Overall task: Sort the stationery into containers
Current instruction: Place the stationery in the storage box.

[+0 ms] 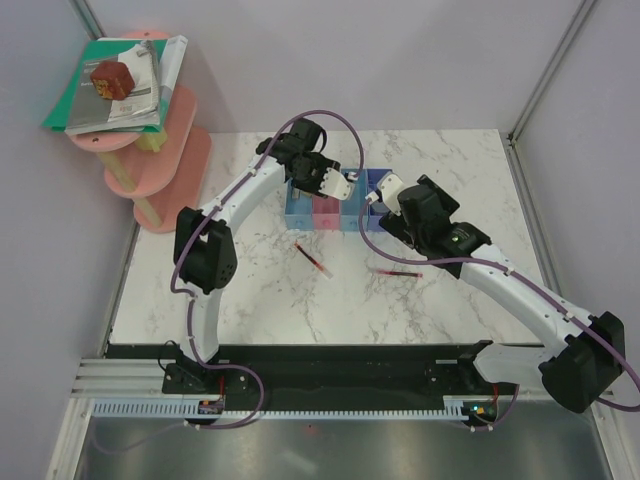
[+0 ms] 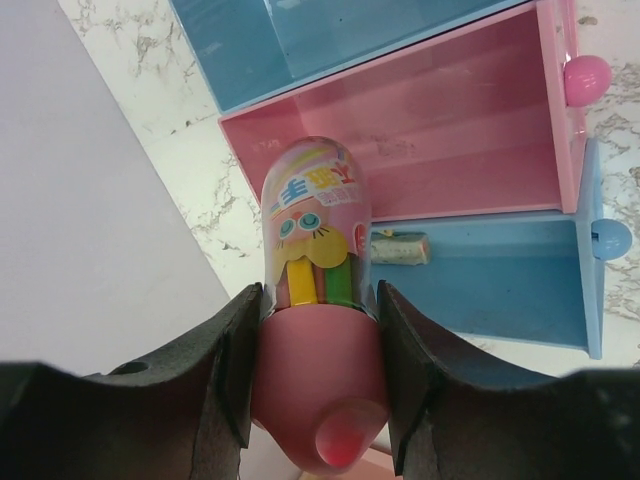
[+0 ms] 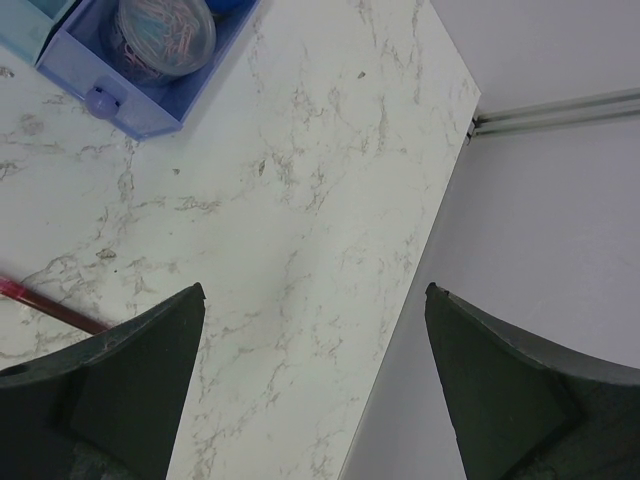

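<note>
My left fingers (image 2: 235,350) squeeze the pink tube (image 2: 315,250) above the pink tray (image 2: 450,120), ready to drop it; right fingers (image 3: 130,390) open, empty.

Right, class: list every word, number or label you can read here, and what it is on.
On the pink capsule: coloured characters above a cartoon face, not legible.
On the books on the pink shelf: print too small to read.
No other text shows.

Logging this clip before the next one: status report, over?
Left gripper shut on pink capsule, at pink tray. Right gripper open, empty. Unsorted: red pen, second red pen, loose on table. Nothing blocking tray.
</note>
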Controlling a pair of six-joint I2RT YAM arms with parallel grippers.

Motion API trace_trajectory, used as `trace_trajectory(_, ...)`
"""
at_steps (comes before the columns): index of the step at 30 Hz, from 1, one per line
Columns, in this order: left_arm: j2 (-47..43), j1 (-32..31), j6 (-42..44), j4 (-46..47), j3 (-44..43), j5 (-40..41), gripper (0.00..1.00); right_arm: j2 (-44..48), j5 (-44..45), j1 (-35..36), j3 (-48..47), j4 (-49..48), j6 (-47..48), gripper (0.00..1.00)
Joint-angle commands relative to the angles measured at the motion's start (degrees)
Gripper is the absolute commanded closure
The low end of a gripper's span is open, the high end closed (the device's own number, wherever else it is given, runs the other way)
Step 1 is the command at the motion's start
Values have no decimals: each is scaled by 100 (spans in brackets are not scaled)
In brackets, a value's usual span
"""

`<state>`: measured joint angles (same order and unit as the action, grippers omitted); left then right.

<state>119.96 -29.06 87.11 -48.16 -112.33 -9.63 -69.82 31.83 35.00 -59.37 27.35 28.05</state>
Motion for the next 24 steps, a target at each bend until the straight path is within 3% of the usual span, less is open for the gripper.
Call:
trace_trajectory(1,70,-30,491,17,-280,-66,98,48,-2,-11,-66,-178,-142,2)
trace_trajectory(14,862,-91,921,17,-930,119,91,74,-98,-46,75,-195,-230,2)
trace_trajectory(24,1143,-153,816,490,-1159,242,42,118,-177,-90,198,-178,-292,2)
